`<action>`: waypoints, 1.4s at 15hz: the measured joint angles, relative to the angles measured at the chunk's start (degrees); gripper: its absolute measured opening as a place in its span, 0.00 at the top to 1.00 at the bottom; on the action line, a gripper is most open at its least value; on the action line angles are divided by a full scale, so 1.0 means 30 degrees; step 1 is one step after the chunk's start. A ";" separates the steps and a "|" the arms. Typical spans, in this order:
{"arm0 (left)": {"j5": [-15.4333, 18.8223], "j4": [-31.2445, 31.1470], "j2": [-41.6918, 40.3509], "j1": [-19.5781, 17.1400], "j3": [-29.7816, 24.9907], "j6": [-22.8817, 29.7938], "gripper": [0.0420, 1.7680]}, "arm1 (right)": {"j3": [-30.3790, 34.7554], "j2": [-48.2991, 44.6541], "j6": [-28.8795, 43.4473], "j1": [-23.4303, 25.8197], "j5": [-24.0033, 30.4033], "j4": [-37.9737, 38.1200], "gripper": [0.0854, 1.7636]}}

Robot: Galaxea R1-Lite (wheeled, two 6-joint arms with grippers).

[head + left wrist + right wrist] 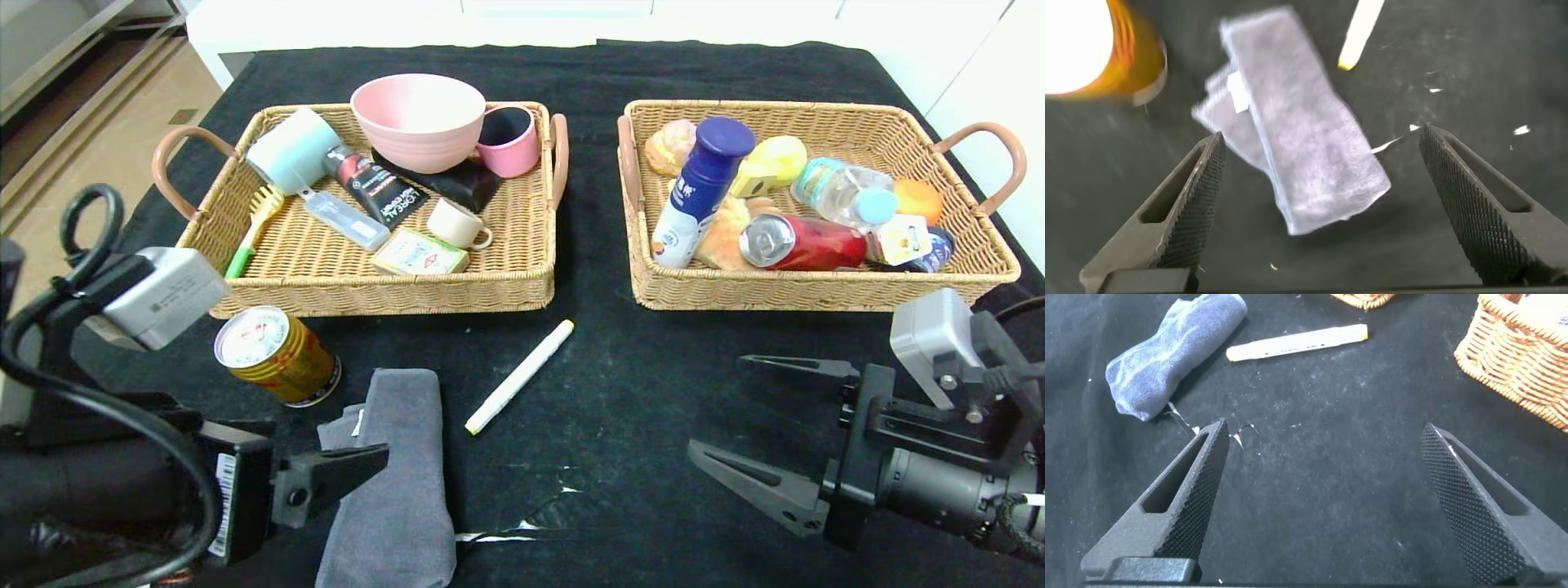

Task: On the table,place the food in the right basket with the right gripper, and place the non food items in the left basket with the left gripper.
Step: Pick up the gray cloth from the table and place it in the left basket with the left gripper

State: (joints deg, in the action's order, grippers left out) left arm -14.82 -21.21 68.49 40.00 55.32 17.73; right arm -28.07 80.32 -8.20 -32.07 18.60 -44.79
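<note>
My left claw (1315,204) hangs released over the gray cloth (392,482) on the table (653,392), one finger overlapping its edge; the cloth belongs in the left basket (359,286). My right claw (735,416) is released too, empty, well clear. The pen (520,376) and the can (273,355) lie near. Closing off-centre, I might pinch one fold, and the cloth would unroll and drag.

Two wicker baskets sit on a black-clothed table (620,457): the left basket (326,278) holds household items, the right basket (816,290) food and drinks. In front lie a yellow can (277,355), grey cloth (396,482) and white marker (519,376).
</note>
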 joint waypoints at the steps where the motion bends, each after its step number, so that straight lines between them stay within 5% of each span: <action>1: -0.0081 -0.0735 0.0532 0.0008 0.0467 0.0423 0.03 | -0.0004 0.0000 0.0000 0.0024 0.0000 0.0008 0.04; 6: -0.0699 -0.2081 0.2731 0.0301 0.1227 0.1837 0.03 | -0.0004 0.0033 0.0008 0.0016 0.0016 0.0020 0.04; 21: -0.1248 -0.1995 0.5587 0.0345 0.0955 0.1890 0.03 | -0.0020 0.0008 0.0008 0.0033 0.0028 0.0020 0.04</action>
State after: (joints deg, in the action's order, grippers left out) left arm -18.57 -27.20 85.25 41.03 58.19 23.39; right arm -28.14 80.35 -8.18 -31.98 18.69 -44.73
